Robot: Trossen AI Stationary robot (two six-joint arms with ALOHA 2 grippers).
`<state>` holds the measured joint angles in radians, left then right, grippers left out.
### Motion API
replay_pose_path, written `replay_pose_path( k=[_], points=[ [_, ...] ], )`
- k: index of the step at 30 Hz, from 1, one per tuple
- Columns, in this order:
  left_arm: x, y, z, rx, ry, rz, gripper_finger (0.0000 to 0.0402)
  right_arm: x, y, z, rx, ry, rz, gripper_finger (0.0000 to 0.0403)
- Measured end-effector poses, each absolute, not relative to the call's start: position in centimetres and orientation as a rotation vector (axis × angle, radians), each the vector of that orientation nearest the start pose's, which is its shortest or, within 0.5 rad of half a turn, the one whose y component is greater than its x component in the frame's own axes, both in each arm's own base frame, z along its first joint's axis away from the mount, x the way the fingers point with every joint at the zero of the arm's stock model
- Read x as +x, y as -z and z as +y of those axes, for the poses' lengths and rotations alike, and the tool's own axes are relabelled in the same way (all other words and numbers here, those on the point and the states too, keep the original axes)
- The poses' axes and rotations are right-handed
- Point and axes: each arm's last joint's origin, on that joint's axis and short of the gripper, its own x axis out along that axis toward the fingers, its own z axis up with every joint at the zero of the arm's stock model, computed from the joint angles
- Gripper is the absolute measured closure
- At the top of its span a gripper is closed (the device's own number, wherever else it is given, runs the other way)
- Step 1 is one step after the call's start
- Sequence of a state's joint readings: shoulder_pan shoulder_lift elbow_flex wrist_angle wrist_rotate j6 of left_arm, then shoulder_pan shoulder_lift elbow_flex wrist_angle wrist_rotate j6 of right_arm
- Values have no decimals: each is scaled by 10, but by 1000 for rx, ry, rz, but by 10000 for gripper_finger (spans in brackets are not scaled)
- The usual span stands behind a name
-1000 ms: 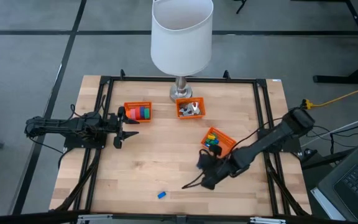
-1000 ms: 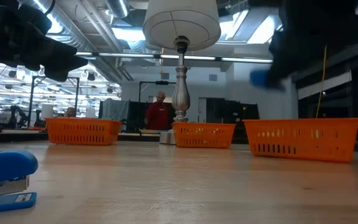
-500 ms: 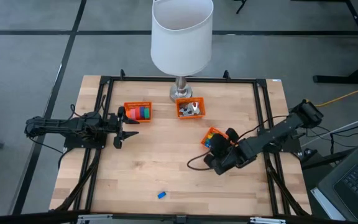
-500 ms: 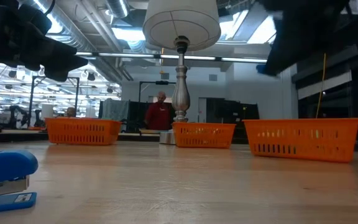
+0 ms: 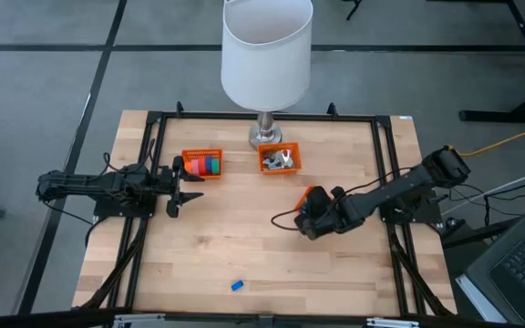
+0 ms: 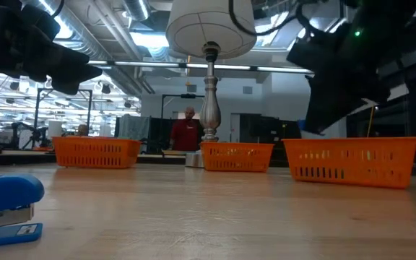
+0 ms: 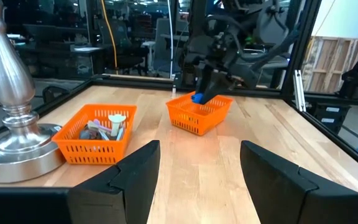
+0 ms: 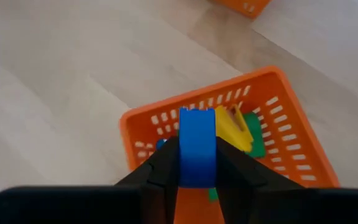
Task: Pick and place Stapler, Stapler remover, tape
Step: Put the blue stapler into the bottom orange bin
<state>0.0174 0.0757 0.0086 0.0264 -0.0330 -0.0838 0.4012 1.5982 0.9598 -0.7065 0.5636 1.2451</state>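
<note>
My right gripper (image 5: 308, 217) is shut on a small blue stapler (image 8: 197, 140), just above the right orange basket (image 5: 315, 194), which holds yellow and green staplers (image 8: 238, 127). A second blue stapler (image 5: 237, 285) lies on its base near the table's front edge; it also shows in the low view (image 6: 6, 206). The pink, red and orange tape rolls (image 5: 207, 166) lie in the left orange basket (image 5: 200, 152). Silvery staple removers (image 5: 282, 159) lie in the middle basket. My left gripper (image 5: 190, 184) is open and empty beside the tape basket. My right gripper pinches the blue stapler's two long sides (image 8: 197, 163) between its two fingers. The fingers come from above, slanting down toward the basket, and lie along the stapler. The stapler is lifted clear, over the basket's near-left corner (image 8: 129, 121).
A white-shaded lamp (image 5: 266, 50) stands on a metal foot (image 5: 265, 138) at the table's far middle. A black frame (image 5: 158, 123) runs around the table. Bare wood lies between the baskets and the front edge. A person (image 6: 185, 133) stands in the room behind.
My right gripper has carried the blue stapler from the table's middle right toward the far edge, and now hangs over the right orange basket. It has turned on the way. The stapler stays pinched and clear of the table.
</note>
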Motion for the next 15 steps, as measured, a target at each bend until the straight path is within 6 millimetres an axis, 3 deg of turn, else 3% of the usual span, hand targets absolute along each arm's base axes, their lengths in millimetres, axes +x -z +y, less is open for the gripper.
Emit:
replay_pose_path(
  k=[15],
  points=[
    [102,-163,3,-83,-52,39,183,266,-169,86,556,799,892,253]
  ],
)
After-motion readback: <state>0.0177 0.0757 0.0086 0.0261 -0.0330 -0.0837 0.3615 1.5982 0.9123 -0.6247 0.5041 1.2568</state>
